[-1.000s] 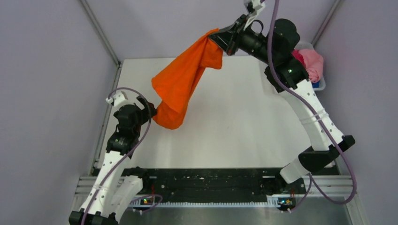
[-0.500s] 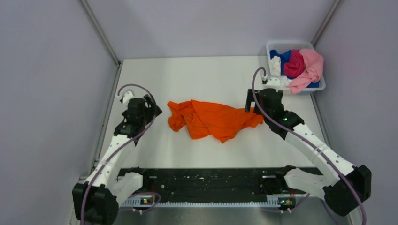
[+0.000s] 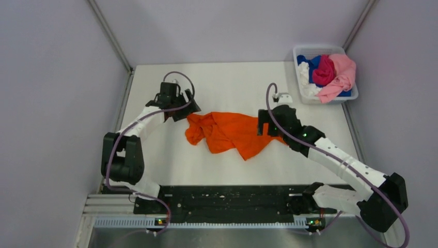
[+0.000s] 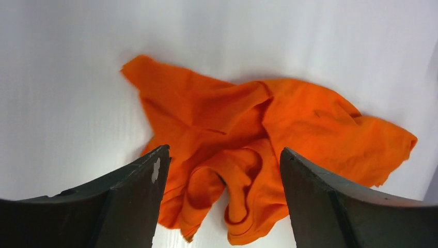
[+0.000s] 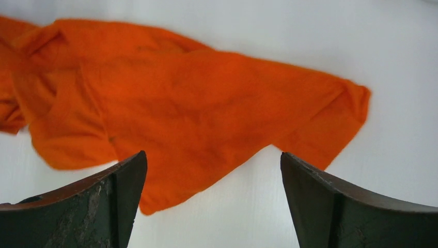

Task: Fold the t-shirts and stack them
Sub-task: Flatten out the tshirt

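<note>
Seen from above, the orange t-shirt (image 3: 230, 133) lies crumpled in the middle of the desk (image 3: 232, 82), stretched roughly left to right. The left tool (image 3: 190, 109) is at its left end and the right tool (image 3: 262, 125) at its right end. The other t-shirts (image 3: 330, 72) sit heaped in the white bin (image 3: 295, 51) at the far right corner, well apart. Only this view shows both arms together and the bin, but the arms hide whether either tool touches cloth. The left wrist view settles that for its side: the tool is released, its fingers (image 4: 137, 201) spread wide with nothing between them, poised over a bunched, twisted knot of folds. The risk there, as I judge it, is that a pinch into the knot catches several layers at once, so a pull would drag the whole shirt instead of spreading it. The right wrist view shows the other tool equally released and empty, over a flatter stretch with a corner or sleeve poking out to the right, a detail lost from overhead. The danger on that side is closing on a mid-panel fold instead of a true edge. The two tools could also pick mismatched points, leaving the shirt skewed for folding.
</note>
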Tool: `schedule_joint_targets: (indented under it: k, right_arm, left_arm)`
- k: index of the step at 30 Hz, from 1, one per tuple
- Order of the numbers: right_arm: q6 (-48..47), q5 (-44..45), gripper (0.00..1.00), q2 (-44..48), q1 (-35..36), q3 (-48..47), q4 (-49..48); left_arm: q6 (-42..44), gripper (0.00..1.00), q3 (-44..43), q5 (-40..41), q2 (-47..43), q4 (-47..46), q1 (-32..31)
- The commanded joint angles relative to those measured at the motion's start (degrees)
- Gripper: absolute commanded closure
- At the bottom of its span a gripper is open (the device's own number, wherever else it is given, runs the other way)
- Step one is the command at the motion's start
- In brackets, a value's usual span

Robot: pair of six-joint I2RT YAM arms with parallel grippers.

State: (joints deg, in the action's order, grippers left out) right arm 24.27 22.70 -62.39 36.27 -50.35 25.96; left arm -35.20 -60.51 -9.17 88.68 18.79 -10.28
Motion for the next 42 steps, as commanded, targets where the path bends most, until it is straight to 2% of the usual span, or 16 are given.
schedule_joint_targets:
  k: [1,5,8,15,21,25,27,28,29,31,32,37,42]
  right_arm:
    - [1.06,-11.13,0.01,0.4,3.5,4.96,-4.25]
    - [1.64,-11.83,0.01,0.16,4.15,6.96,-4.45]
    - [1.53,-13.13,0.01,0.4,4.18,7.22,-4.87]
    - [1.69,-14.97,0.01,-0.39,4.25,8.13,-5.58]
    - [1.92,-15.12,0.01,0.14,4.2,8.67,-5.6]
    - [2.02,-16.23,0.01,0.16,4.38,8.87,-5.73]
    - [2.45,-16.75,0.01,-0.18,5.05,9.28,-6.21]
    - [2.7,-16.34,0.01,-0.63,5.8,9.38,-6.19]
    - [2.99,-15.3,0.01,-1.26,7.19,9.2,-6.01]
    - [3.9,-11.85,0.01,-4.15,10.99,8.22,-5.21]
    - [4.61,-9.73,0.01,-5.9,13.27,7.48,-4.69]
    - [10.61,3.55,0.02,-16.14,23.34,3.79,-3.95]
    - [21.09,12.12,0.1,-23.72,25.51,2.67,-3.99]
  left_arm:
    - [7.67,0.19,-8.86,-4.3,6.81,2.56,-4.31]
    - [11.55,0.23,-14.47,5.23,13.44,10.0,-8.43]
    - [11.77,0.3,-16.81,7.99,16.54,12.9,-8.79]
    - [12.41,0.4,-17.88,7.65,19.08,13.21,-8.84]
    - [12.88,0.41,-19.0,8.49,20.6,13.32,-9.88]
    - [12.87,0.48,-21.9,12.61,23.19,14.72,-10.1]
    - [13.01,0.54,-23.35,13.3,24.48,15.54,-10.04]
    - [12.93,0.62,-24.1,13.64,24.83,15.91,-10.1]
    - [12.81,0.7,-24.46,13.84,24.95,15.93,-10.06]
    - [12.39,0.97,-24.74,14.08,24.4,15.74,-10.1]
    - [12.28,1.0,-24.63,14.15,23.88,15.68,-10.08]
    - [10.8,1.0,-21.05,17.24,18.11,15.08,-10.36]
    - [7.61,1.0,-12.85,19.8,8.01,12.62,-10.58]
